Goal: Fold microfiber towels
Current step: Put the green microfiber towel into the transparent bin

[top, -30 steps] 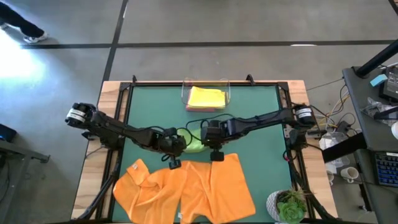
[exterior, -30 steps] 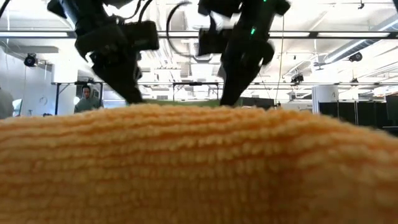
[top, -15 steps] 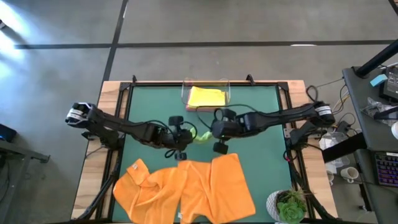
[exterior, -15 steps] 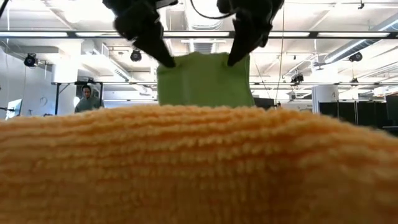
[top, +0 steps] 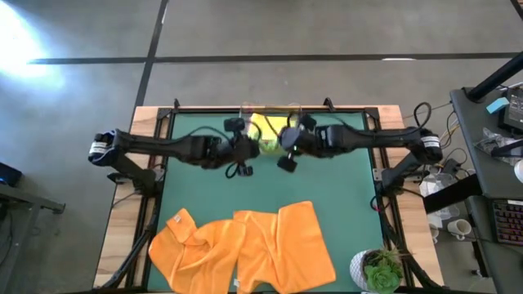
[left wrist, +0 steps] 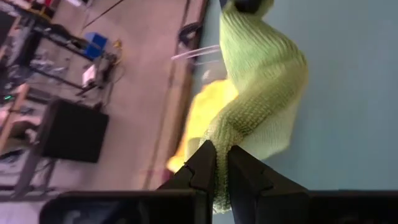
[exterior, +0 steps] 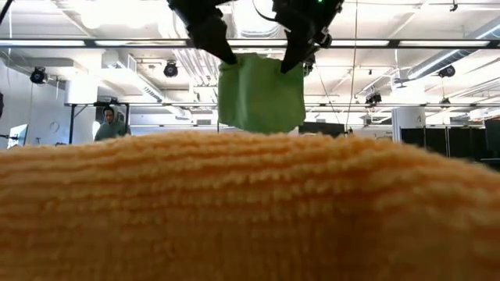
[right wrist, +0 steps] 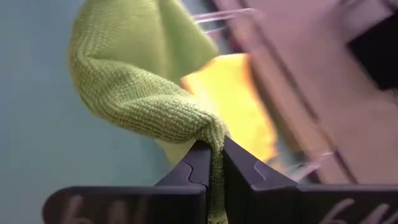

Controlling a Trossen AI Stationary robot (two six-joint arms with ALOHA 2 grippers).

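A green towel, folded small, hangs in the air between my two grippers over the far middle of the table. My left gripper is shut on its upper left corner and my right gripper on its upper right corner. From above, the green towel shows between them, just in front of the clear tray, where a folded yellow towel lies. Two orange towels lie spread at the table's near edge, overlapping. My left gripper pinches the green towel's upper left corner between its two fingers, slanting down from the table's left. The cloth there is bunched in more than one layer. The towel hangs below, clear of the table. My right gripper pinches the green towel's upper right corner between its two fingers, slanting down from the table's right. A rolled fold of cloth runs into the fingers. The towel hangs below, clear of the table, nearly flat between both grippers.
The orange towels fill the low view's foreground. A potted plant stands at the near right corner. Bare green table lies between the orange towels and the tray. A person stands in the room beyond.
Both grippers have risen and gone toward the table's far edge and the tray, staying shut. The green towel has come up off the table and now hangs clear between them.
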